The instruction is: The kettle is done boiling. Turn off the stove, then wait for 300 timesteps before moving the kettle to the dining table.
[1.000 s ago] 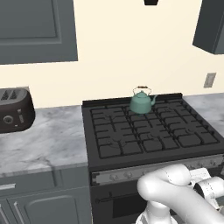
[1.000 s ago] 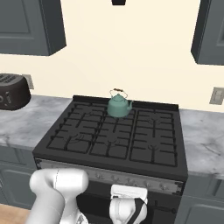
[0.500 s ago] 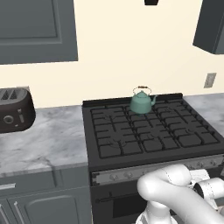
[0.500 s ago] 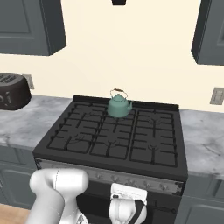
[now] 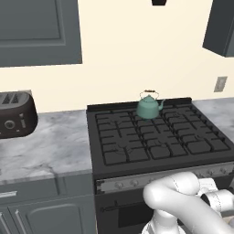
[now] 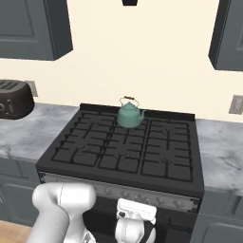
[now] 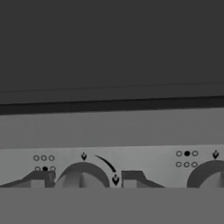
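Note:
The small teal kettle (image 5: 148, 107) (image 6: 129, 115) stands upright on a back burner of the black stove (image 5: 151, 142) (image 6: 128, 148). My gripper (image 7: 85, 179) is low in front of the stove, up against the silver knob strip (image 6: 156, 198). In the hand view a round knob (image 7: 83, 175) sits between the two fingertips (image 7: 40, 178), with a small gap on its right side, so the jaws stand open around it. A second knob (image 7: 208, 174) shows further right. The dining table is out of view.
A dark toaster (image 5: 16, 114) (image 6: 14, 98) sits on the marble counter (image 5: 50, 151) left of the stove. More counter (image 6: 223, 152) lies on the right, under a wall outlet (image 5: 220, 84). Grey cabinets (image 5: 36, 32) hang above.

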Available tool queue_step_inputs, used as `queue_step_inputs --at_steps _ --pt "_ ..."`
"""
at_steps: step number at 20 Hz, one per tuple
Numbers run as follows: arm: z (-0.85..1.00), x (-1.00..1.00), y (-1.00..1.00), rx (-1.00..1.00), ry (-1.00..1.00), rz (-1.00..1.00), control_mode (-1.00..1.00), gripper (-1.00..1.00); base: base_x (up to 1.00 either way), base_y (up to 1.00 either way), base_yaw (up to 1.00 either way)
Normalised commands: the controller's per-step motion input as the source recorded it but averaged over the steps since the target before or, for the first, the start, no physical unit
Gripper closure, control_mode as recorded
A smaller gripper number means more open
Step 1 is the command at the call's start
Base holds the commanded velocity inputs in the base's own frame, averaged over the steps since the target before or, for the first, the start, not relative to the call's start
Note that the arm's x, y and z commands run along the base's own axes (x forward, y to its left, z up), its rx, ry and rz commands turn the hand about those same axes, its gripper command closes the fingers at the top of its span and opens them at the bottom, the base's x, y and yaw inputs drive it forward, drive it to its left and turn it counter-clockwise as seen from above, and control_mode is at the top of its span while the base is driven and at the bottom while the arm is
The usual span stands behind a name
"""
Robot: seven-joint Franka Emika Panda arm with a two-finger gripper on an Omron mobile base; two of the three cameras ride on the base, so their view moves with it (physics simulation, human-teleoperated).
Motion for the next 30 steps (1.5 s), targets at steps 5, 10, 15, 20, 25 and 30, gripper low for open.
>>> queue_step_inputs --at_steps 5,10,15,20,25,30 --pt "0.00 -0.53 -0.08 0.00 -0.06 -0.06 -1.00 -1.00 0.00 0.00 0.00" --pt "0.00 -0.24 -0.14 0.00 -0.02 -0.06 -1.00 -1.00 0.00 0.00 0.00" --pt "0.00 -0.01 -0.38 0.00 0.00 -0.07 -1.00 -1.00 0.00 0.00 0.00" --pt "0.01 -0.11 -0.18 0.00 -0.03 -0.04 -1.00 -1.00 0.00 0.00 0.00" --pt "0.12 -0.51 0.12 0.00 -0.12 0.00 -1.00 -1.00 0.00 0.00 0.00" --pt "0.24 -0.59 0.10 -0.01 -0.17 0.00 -1.00 -1.00 0.00 0.00 0.00"
